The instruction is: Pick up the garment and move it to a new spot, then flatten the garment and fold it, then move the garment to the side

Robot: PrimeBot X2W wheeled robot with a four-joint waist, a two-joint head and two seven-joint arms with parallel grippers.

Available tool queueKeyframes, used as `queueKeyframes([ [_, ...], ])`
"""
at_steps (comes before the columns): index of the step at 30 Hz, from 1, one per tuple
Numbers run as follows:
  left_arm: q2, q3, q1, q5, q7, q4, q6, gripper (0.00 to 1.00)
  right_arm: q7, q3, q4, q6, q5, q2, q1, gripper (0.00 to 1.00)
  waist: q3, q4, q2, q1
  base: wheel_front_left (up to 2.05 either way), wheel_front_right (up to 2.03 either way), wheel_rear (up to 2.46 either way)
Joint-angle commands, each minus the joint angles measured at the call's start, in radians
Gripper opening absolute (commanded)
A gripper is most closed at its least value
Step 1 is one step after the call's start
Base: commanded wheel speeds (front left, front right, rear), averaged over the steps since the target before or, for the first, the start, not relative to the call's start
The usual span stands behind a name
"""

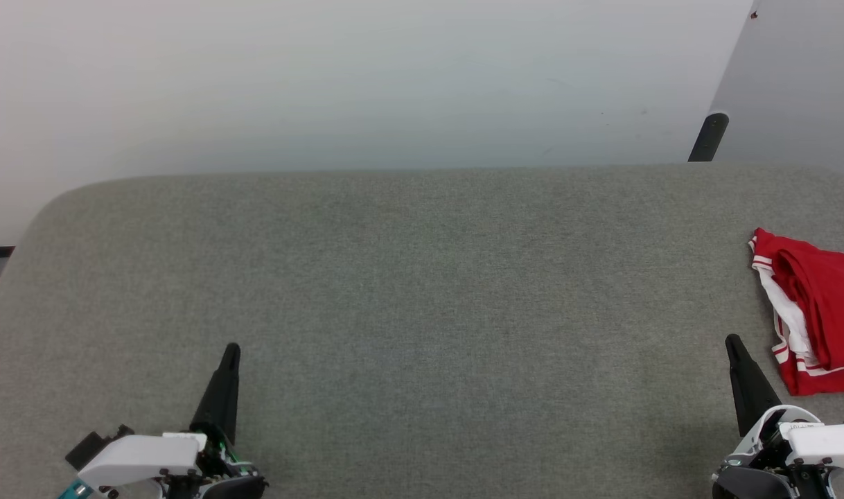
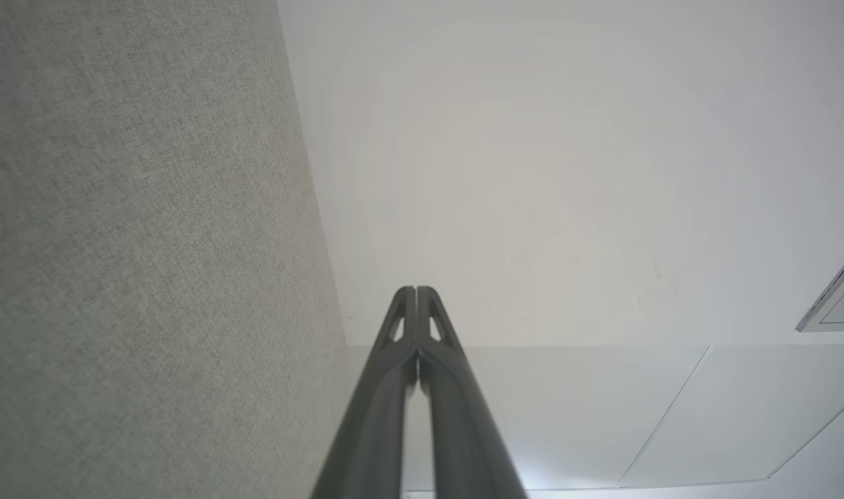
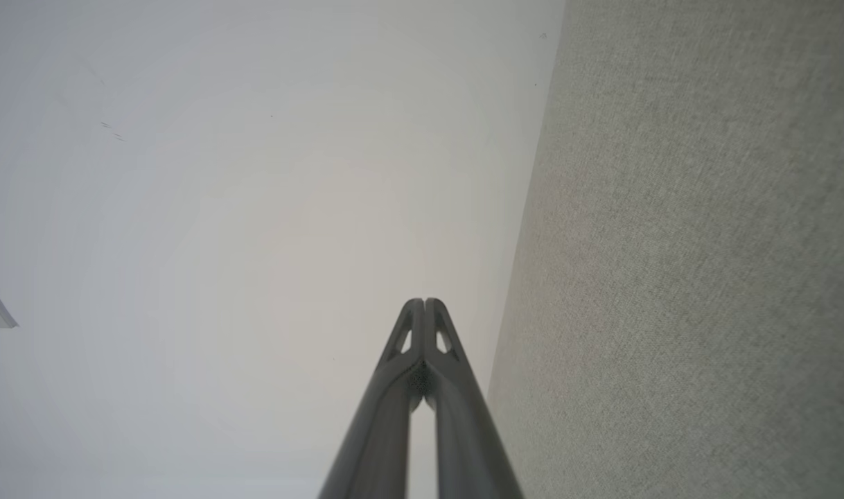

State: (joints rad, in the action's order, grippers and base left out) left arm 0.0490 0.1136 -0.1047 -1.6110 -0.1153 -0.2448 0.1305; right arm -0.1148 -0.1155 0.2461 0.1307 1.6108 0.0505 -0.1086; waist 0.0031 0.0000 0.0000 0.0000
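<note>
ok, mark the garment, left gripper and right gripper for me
garment (image 1: 831, 305): head view, red body fabric near the right edge
left gripper (image 1: 231, 349): head view, tip of the shut fingers
right gripper (image 1: 732, 342): head view, tip of the shut fingers

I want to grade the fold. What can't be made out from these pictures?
- Garment: in the head view its right part is cut off by the picture's right edge, so the whole fold cannot be judged.
- Any print on it: in the head view the folds leave nothing legible.
- Dark post behind the table: in the head view its lower end is hidden by the table's far edge.
</note>
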Motion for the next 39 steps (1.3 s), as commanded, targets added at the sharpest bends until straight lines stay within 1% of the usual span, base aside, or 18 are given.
queueKeyframes([
  [1,0.0,0.002,-0.01,-0.003,-0.001,-0.001,0.0,0.0,-0.002,0.003,0.0,0.0,0.004,-0.003,-0.003,0.0,0.0,0.0,0.0,0.0,0.0,0.0,0.0],
  [39,0.0,0.002,-0.01,-0.003,-0.001,-0.001,0.0,0.0,-0.001,0.003,0.0,0.0,0.004,-0.003,-0.003,0.0,0.0,0.0,0.0,0.0,0.0,0.0,0.0],
])
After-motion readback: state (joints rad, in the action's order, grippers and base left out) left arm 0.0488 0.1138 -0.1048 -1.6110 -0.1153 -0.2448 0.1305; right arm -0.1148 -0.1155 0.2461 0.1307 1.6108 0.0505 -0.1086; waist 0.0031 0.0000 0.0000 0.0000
